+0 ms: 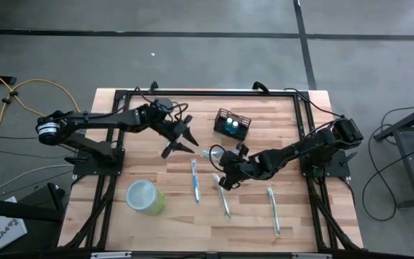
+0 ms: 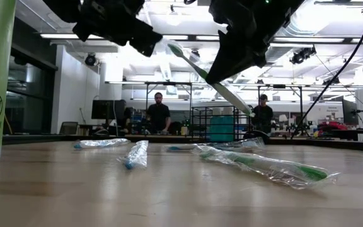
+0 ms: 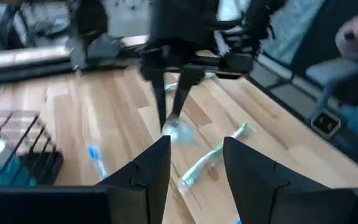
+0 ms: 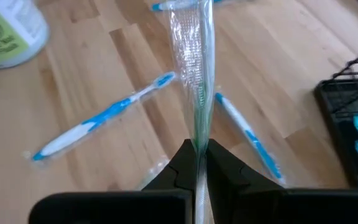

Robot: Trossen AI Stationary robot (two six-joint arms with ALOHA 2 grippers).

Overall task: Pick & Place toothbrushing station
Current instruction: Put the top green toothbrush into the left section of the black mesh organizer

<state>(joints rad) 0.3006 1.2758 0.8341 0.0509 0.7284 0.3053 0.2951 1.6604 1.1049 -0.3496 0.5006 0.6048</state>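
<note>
Your right gripper [image 4: 197,158] is pressed together on a green toothbrush in a clear wrapper [image 4: 194,68], pinching it near the middle so it sticks out on both sides of the fingers. In the low view that brush [image 2: 210,79] slants down through the gripper with its lower end clear of the tabletop, so it looks lifted for carrying rather than resting. The brush is likely meant to drop into the toothbrushing station [image 1: 233,124], the black wire basket that stands a little beyond the centre of the table [image 1: 293,223], just beyond the right arm's reach line and near the left gripper [image 1: 180,138].

Your left gripper hangs above the wood with its fingers spread and nothing between them, apparently waiting beside the basket.

Other wrapped brushes lie flat in the near half: a blue one [image 1: 195,180], another [image 1: 224,201] close under the right gripper, and a green one [image 1: 274,210] further right. The light-green cup [image 1: 144,196] stands near left.

From overhead you can barely make out the held brush under the right arm. The basket's contents show only as blue-green shapes; you cannot tell what they are. The left wrist view cuts the basket off at its edge.
</note>
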